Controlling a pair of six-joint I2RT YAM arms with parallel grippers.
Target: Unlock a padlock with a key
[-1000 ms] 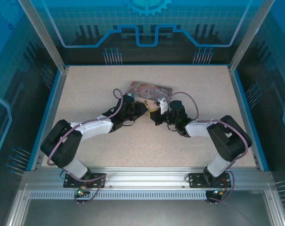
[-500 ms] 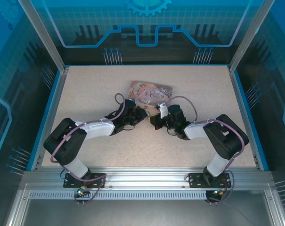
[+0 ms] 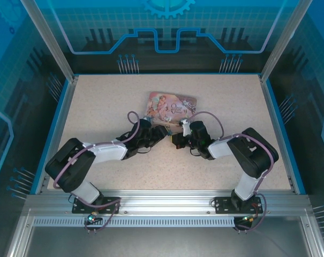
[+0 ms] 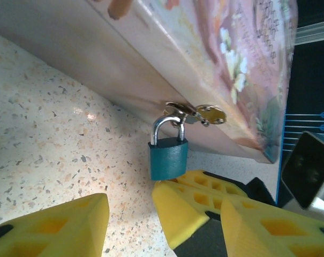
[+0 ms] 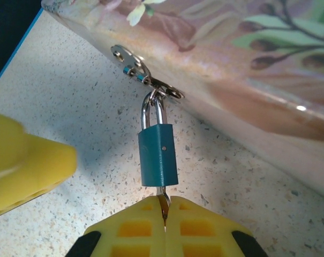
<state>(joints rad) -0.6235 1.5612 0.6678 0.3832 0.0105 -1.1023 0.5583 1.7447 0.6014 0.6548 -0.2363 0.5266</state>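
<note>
Padlock (image 5: 158,155) hangs unsupported now that our left end effector (image 4: 127,208) just spread, right end effector (image 5: 165,215) pinching the key (image 5: 162,201) in its keyway, so we reckon turning's trickier.

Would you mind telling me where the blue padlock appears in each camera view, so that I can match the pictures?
Top external: too small to pick out; look at the near edge of the pink tin, between the two arms.
Left wrist: padlock near centre, hanging from the hasp.
Right wrist: padlock at centre, under the hasp, with the key just below it.
Shared landmark: the hasp on the pink tin.
</note>
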